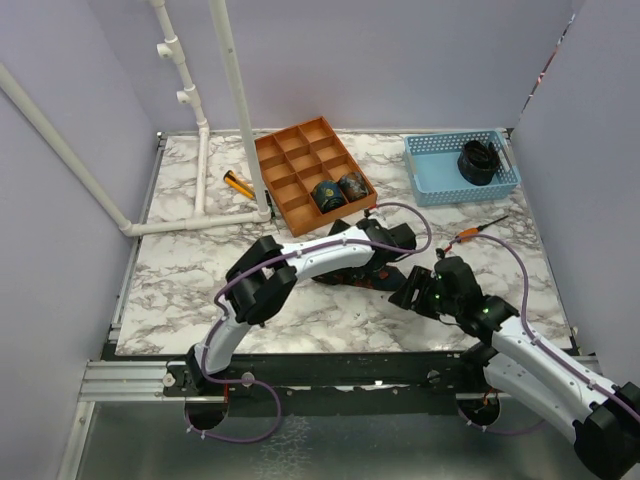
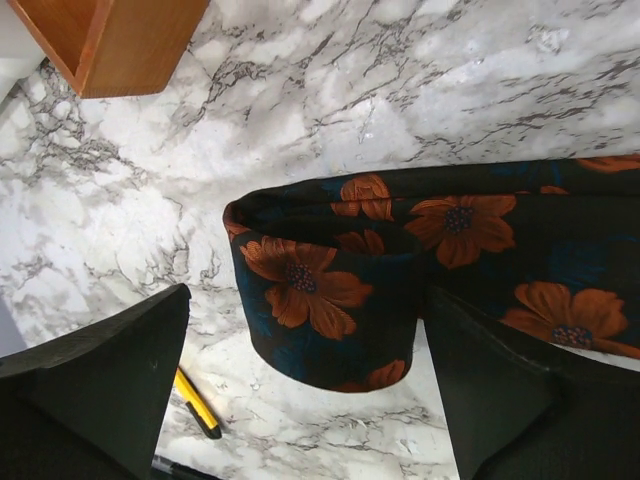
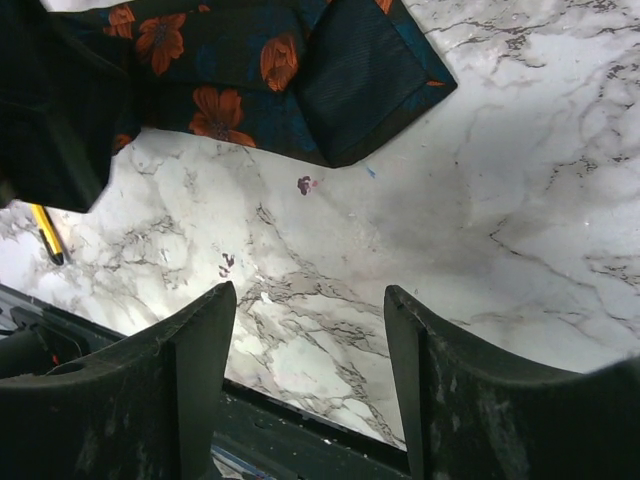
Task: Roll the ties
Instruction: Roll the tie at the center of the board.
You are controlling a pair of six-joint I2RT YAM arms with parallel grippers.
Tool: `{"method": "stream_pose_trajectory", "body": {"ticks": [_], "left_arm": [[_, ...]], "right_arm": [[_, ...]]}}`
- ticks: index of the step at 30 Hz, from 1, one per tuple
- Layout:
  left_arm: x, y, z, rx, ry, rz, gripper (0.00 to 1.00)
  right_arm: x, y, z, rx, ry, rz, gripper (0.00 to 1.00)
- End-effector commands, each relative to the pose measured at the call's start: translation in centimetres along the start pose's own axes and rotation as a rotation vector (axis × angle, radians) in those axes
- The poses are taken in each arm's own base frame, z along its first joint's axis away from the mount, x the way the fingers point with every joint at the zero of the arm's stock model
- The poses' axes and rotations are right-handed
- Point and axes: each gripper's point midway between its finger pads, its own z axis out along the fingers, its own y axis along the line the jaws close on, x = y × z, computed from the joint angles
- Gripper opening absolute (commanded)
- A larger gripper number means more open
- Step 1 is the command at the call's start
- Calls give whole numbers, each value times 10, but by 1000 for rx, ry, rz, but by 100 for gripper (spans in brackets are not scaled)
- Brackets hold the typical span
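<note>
A dark navy tie with orange flowers (image 2: 330,300) lies on the marble table. Its end is folded back into a loose loop, and the strip runs off to the right. My left gripper (image 2: 308,295) is open and straddles that loop. The right finger (image 2: 520,390) sits against the fabric and the left finger (image 2: 100,380) stands clear of it. In the top view the left gripper (image 1: 385,245) hides most of the tie. My right gripper (image 3: 310,292) is open and empty, over bare marble just short of the tie's wide pointed end (image 3: 370,70); it also shows in the top view (image 1: 415,290).
A wooden divided tray (image 1: 290,165) at the back holds two rolled ties (image 1: 327,193). A blue basket (image 1: 435,170) at the back right holds a dark coil (image 1: 478,160). A yellow-black pen-like tool (image 1: 238,184) and an orange-handled tool (image 1: 475,232) lie on the table. White pipes stand at the back left.
</note>
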Motion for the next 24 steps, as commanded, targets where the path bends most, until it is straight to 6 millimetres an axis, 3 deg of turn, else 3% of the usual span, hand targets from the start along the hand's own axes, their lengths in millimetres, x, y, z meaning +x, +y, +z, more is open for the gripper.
{"method": "stream_pose_trajectory", "body": {"ticks": [1, 4, 9, 15, 20, 24], "left_arm": [[-21, 8, -25, 132, -60, -98, 99], [-29, 20, -36, 174, -84, -137, 99], [-43, 56, -55, 288, -147, -262, 99], [-37, 122, -29, 649, -287, -609, 99], [-17, 136, -14, 864, -366, -766, 99], [-10, 127, -7, 967, -352, -800, 99]], "right_arm": [[1, 5, -6, -11, 16, -11, 67], [-6, 17, -11, -56, 3, -49, 70], [-16, 50, -10, -154, 37, -85, 72], [-33, 101, 8, -218, 50, -119, 67], [-36, 141, 42, -220, 85, -143, 62], [-45, 143, 73, -149, 82, -118, 58]]}}
